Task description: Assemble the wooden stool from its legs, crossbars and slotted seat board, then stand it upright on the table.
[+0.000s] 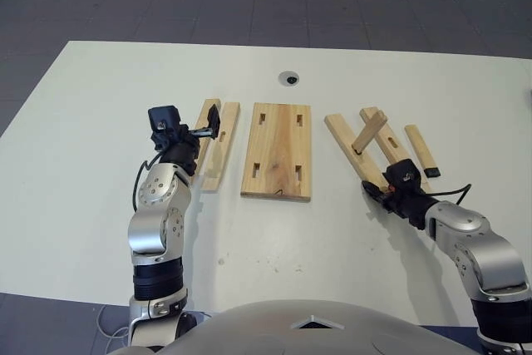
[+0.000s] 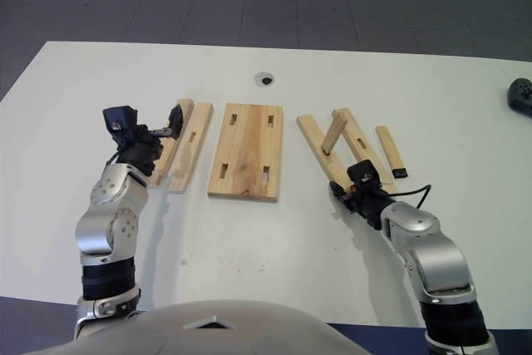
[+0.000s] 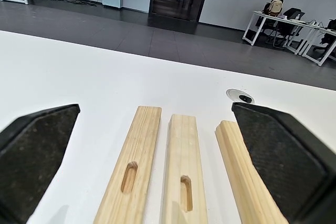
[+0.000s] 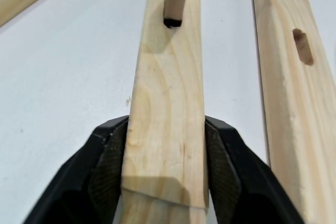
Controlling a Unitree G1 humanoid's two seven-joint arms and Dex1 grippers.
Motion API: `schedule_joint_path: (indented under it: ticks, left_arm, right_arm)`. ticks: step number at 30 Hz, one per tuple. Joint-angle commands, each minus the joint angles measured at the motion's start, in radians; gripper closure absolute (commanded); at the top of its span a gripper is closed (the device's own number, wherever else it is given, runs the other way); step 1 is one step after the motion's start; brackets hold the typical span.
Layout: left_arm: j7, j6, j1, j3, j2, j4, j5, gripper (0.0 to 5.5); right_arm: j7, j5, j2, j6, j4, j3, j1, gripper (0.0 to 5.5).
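Right pincer [image 4: 165,145] pinches the near end of a leg [image 4: 168,77] on the bench [image 1: 100,106], right of the seat board [image 1: 277,151]; left pincer [image 3: 156,129] hangs spread over two legs [image 3: 181,182]. The wood is probably stiff and light, best gripped across its narrow sides.

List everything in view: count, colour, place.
seat board: 1, pale wood, flat at table centre
left legs: 2, pale wood, side by side left of board
pegged leg: 1, pale wood, right of board
other right leg: 1, pale wood, beside pegged leg
plugged crossbar: 1, pale wood, tilted, standing in pegged leg
loose crossbar: 1, pale wood, flat, far right
cable port: 1, grey, behind board
dark object: 1, black, table's right edge
table: 1, white
left pincer: black, open over left legs
right pincer: black, shut on pegged leg's near end
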Motion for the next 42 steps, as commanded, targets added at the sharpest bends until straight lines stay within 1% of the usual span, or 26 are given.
schedule_joint_path:
  ticks: [1,4,5,7,8,10,14,19,24,25,27,28,35,39,42]
  left_arm:
    - [-0.034,0.052,-0.077,0.036,0.029,0.002,-0.063,0.10]
    - [-0.027,0.214,-0.219,0.183,-0.015,0.009,-0.358,0.10]
    - [-0.005,0.277,-0.274,0.244,-0.034,0.028,-0.522,0.10]
    - [0.042,0.372,-0.365,0.323,-0.051,0.076,-0.785,0.10]
    - [0.071,0.399,-0.398,0.341,-0.052,0.094,-0.883,0.10]
    - [0.119,0.437,-0.443,0.337,-0.046,0.110,-1.037,0.10]
    - [0.192,0.474,-0.492,0.282,-0.036,0.110,-1.227,0.10]
    - [0.303,0.471,-0.476,0.199,-0.041,0.102,-1.281,0.10]
    - [0.348,0.435,-0.465,0.155,-0.045,0.106,-1.336,0.10]
    - [0.353,0.427,-0.467,0.154,-0.039,0.107,-1.345,0.28]
    - [0.365,0.410,-0.474,0.156,-0.023,0.114,-1.365,0.46]
    - [0.373,0.402,-0.477,0.155,-0.018,0.117,-1.373,0.74]
    - [0.397,0.361,-0.487,0.131,0.013,0.105,-1.420,1.89]
    - [0.403,0.355,-0.479,0.091,0.023,0.101,-1.395,2.54]
    - [0.387,0.368,-0.468,0.047,0.054,0.094,-1.330,3.07]
  right_arm:
    - [0.008,-0.018,0.043,-0.119,0.055,-0.012,-0.077,3.42]
    - [0.046,0.025,0.093,-0.258,0.117,-0.068,-0.157,3.42]
    - [0.076,0.044,0.102,-0.306,0.134,-0.080,-0.180,3.42]
    - [0.147,0.054,0.099,-0.415,0.141,-0.079,-0.215,3.42]
    - [0.179,0.054,0.093,-0.461,0.135,-0.071,-0.227,3.42]
    - [0.211,0.062,0.090,-0.507,0.113,-0.063,-0.247,3.42]
    - [0.227,0.046,0.108,-0.572,0.068,-0.031,-0.246,3.42]
    - [0.228,0.016,0.138,-0.620,0.030,0.025,-0.204,3.42]
    - [0.232,-0.001,0.150,-0.626,-0.005,0.071,-0.169,3.42]
    - [0.235,0.000,0.149,-0.626,-0.004,0.071,-0.168,3.42]
    - [0.244,0.001,0.143,-0.628,-0.001,0.070,-0.163,3.42]
    - [0.246,0.000,0.142,-0.629,0.000,0.069,-0.161,3.42]
    - [0.241,-0.013,0.148,-0.626,0.004,0.074,-0.157,3.42]
    - [0.240,-0.006,0.151,-0.621,0.000,0.074,-0.154,3.42]
    - [0.239,0.000,0.152,-0.616,0.001,0.072,-0.156,3.42]
